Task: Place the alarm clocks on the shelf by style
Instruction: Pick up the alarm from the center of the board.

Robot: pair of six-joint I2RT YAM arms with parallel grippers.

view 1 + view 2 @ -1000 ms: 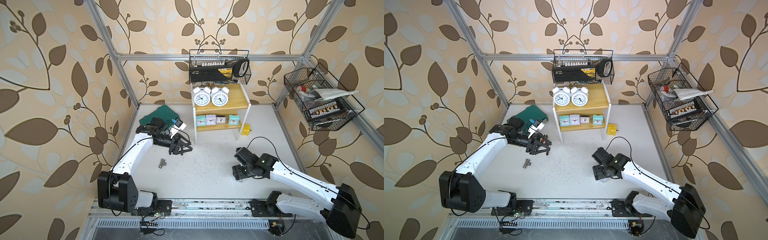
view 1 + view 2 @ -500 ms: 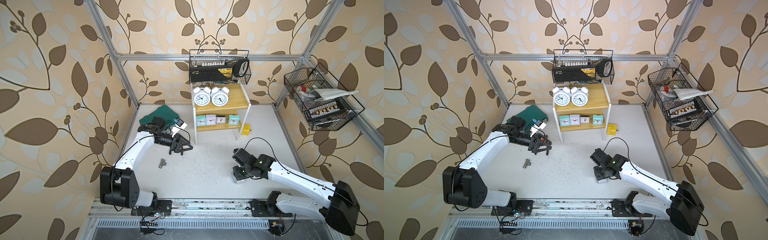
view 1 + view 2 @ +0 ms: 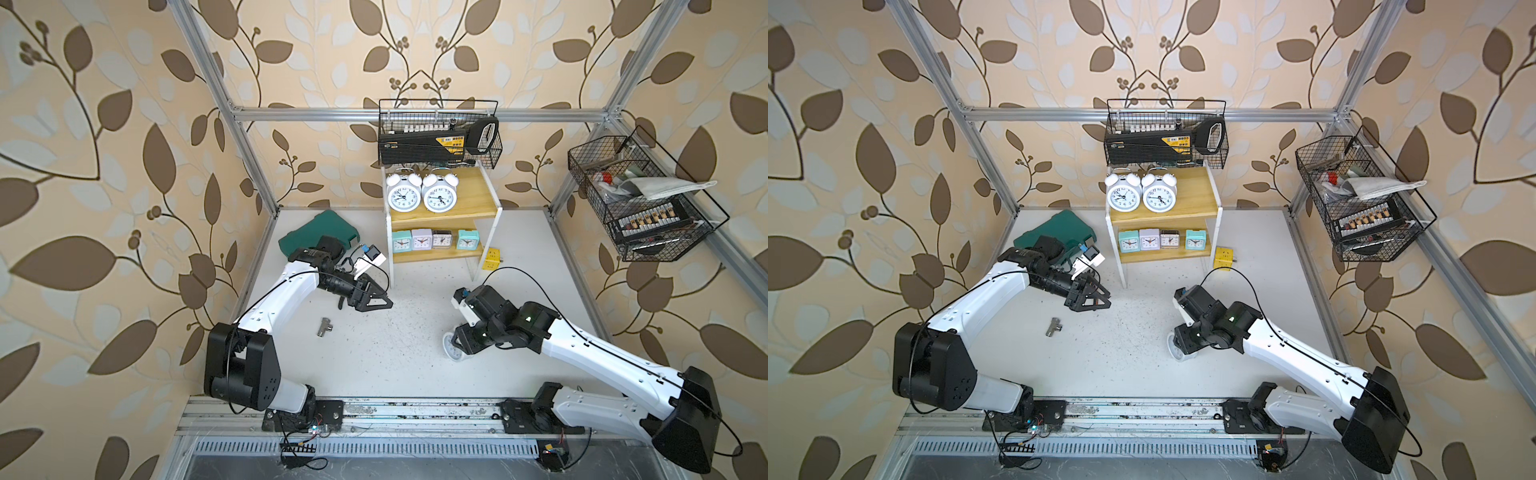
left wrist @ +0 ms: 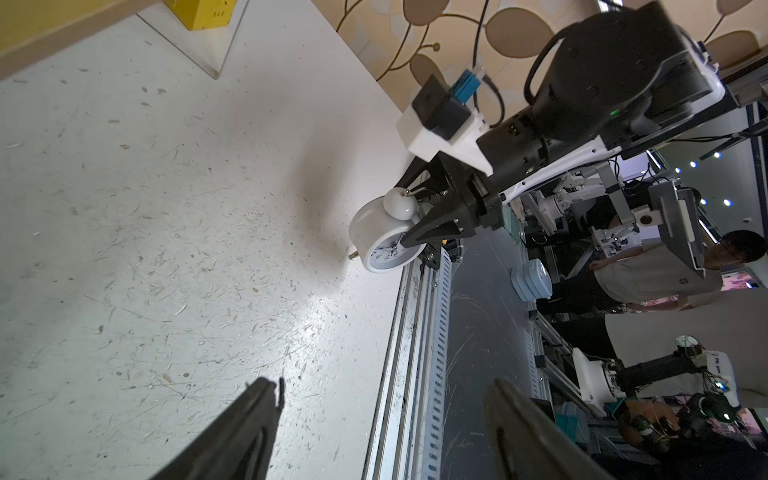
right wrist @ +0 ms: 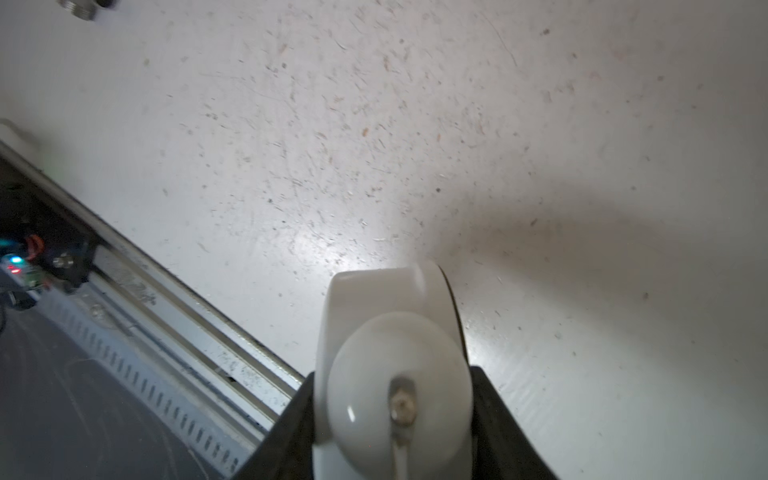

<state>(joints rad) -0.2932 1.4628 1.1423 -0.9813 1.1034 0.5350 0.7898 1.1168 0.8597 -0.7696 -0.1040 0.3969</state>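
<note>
Wallpaper [image 3: 124, 208] with brown leaves lines the walls behind a silver frame [image 3: 415, 113] in both top views, and the white table [image 3: 395, 374] is scuffed and speckled with dark flecks. At the back, the shelf [image 3: 478, 195] carries two round clocks [image 3: 403, 198] side by side on its upper board and four square clocks [image 3: 422, 240] in a row on the lower one. Wire baskets [image 3: 436, 101] hang above it and to the right. A green case [image 3: 316, 230], a yellow cube [image 3: 490, 258] and a metal fitting [image 3: 325, 328] lie on the table. The left gripper [image 3: 384, 300] hovers beside the shelf, jaws apart and empty. Near the front edge the right gripper [image 3: 459, 343] is clamped on the third clock [image 3: 449, 353]. The left wrist view shows that clock tilted, gripped near its bells, close to the rail [image 4: 419, 332], with scratched table around it and a workshop with a person beyond. The right wrist view shows black fingers [image 5: 498, 424] pressed on either side of the clock's body above glossy, scratched table. Whether the clock touches the surface cannot be told.
</note>
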